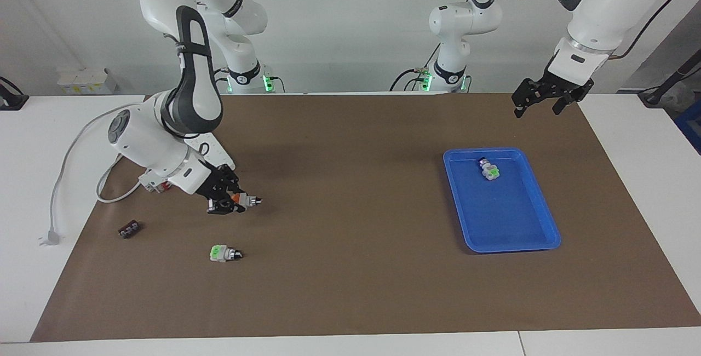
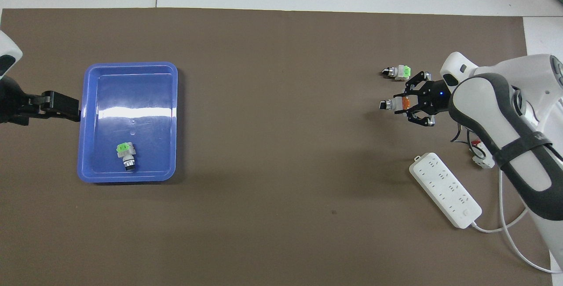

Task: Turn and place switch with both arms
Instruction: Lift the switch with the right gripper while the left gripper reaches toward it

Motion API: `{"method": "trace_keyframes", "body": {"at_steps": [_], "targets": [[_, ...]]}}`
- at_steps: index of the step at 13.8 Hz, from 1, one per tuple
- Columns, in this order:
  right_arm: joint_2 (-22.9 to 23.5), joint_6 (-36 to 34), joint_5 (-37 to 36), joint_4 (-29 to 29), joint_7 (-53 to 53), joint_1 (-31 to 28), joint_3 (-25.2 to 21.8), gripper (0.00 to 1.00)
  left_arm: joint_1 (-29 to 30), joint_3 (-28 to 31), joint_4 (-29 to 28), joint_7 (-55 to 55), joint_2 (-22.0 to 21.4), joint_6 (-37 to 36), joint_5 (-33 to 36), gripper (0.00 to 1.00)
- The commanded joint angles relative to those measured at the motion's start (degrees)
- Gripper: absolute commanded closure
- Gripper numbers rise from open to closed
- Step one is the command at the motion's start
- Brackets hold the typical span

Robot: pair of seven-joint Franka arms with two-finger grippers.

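The right tool (image 1: 233, 201) sits at the left of the facing view, low over the brown mat, and its fingers (image 2: 418, 101) are closed on the switch (image 1: 245, 199). The switch lies sideways in the grip, its orange patch between the fingers and its silver collar and black knob sticking out toward the middle of the frame. In the overhead view the same pair shows at the right of the frame, the right tool (image 2: 413, 103) gripping the switch (image 2: 393, 104) with the knob pointing toward the frame's centre.

A green-faced switch (image 1: 224, 253) lies on the bench (image 1: 350, 268) just below the held one in the facing view, apart from the tool. A small dark block (image 1: 129, 229) rests at the lower left of that frame. A white power strip (image 2: 445, 190) lies at the lower right of the overhead view, its cable trailing toward the frame edge.

The blue tray (image 1: 539, 224) sits at the right of the facing view, holding another green switch (image 1: 489, 169) near its upper edge.

The left tool (image 1: 542, 101) waits in the air at the upper right of the facing view, above the tray's upper corner in the frame, and its fingers are wide open.
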Motion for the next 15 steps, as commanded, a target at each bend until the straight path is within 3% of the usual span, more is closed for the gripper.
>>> {"method": "trace_keyframes", "body": {"at_steps": [1, 4, 12, 15], "targets": [[-2.35, -1.15, 1.32, 0.01, 1.88, 3.08, 0.47, 1.00, 0.45, 0.00, -3.41, 0.52, -2.17, 1.94, -1.70, 0.00], [-4.11, -1.69, 2.89, -0.08, 2.94, 7.22, 1.00, 1.00, 0.45, 0.01, -5.08, 0.43, -3.05, 2.81, -6.87, 0.02], [-7.37, 4.19, 22.40, -0.16, 2.85, 14.77, 2.06, 1.00, 0.36, 0.01, -15.98, 0.25, -7.71, 10.37, -24.70, 0.16], [-8.95, 6.31, 25.39, -0.25, 6.00, 18.81, 2.15, 1.00, -0.78, -0.43, -20.37, -1.15, -9.29, 14.14, -33.32, 0.19]]}}
